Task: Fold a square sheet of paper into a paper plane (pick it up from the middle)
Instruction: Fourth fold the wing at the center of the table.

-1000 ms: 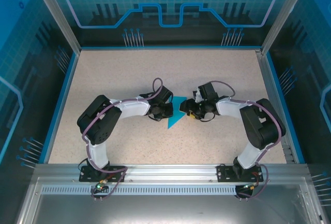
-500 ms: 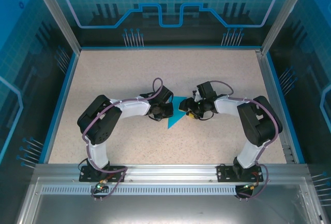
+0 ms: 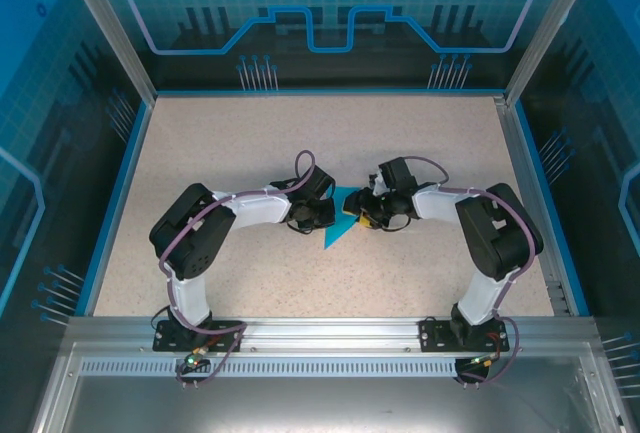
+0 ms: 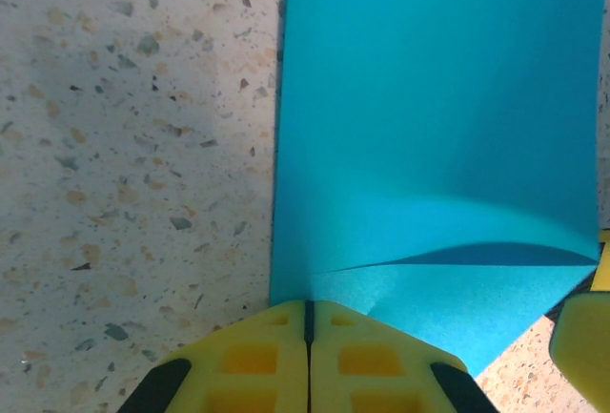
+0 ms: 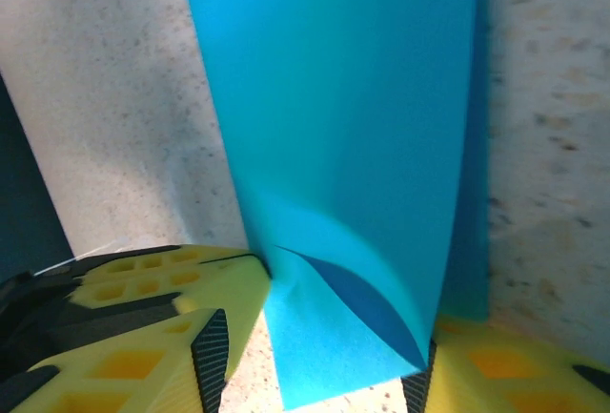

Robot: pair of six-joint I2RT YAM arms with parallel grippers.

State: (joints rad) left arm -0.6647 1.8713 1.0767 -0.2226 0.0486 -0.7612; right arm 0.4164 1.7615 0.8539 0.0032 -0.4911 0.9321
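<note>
Mid-table, between the two arms: cyan sheet (image 4: pixel 429 127), partly folded, lying on the speckled table (image 3: pixel 250 143), pointed end toward the near edge. Left gripper (image 4: pixel 308 322): jaws closed tight, tips at the sheet's left edge; cannot tell whether a layer is nipped between them. Right gripper (image 5: pixel 334 361): jaws apart, one finger on each side of the sheet's end, where a flap bows up off the layer beneath. Judgement: a crease is being set. Best done with the left as anchor and the right closing squarely over the bowed flap, edges aligned first; any sideways drag would skew the fold. Writing: none readable. Sheet unmarked; backdrop panels (image 3: pixel 330 13) carry gear and circuit graphics, no words.
</note>
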